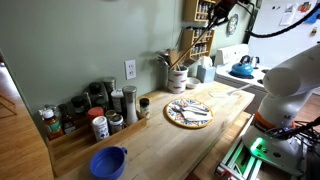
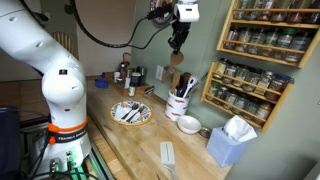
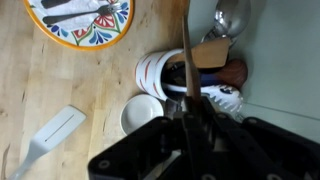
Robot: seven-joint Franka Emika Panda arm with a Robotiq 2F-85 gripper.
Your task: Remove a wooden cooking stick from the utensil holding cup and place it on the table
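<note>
Gripper (image 2: 177,44) is high over the counter (image 2: 135,140), jaws closed narrow on one wooden stick (image 2: 175,60). The stick is held at a slant, its lower end hanging above the utensil cup (image 2: 179,104). In the wrist view it runs straight out from between the fingers, across the cup's rim. Cannot tell whether it is fully clear of the utensils left in the cup.

Room: the cup stands close to the wall, under the spice rack (image 2: 262,50). One small white bowl (image 2: 189,125) is just beside it. Bare wood lies open toward the front edge, between one patterned plate (image 2: 131,112) and one white spatula (image 2: 167,155).

Also counted: one blue tissue box (image 2: 232,142) and one blue bowl (image 1: 108,162) by the front edge.
</note>
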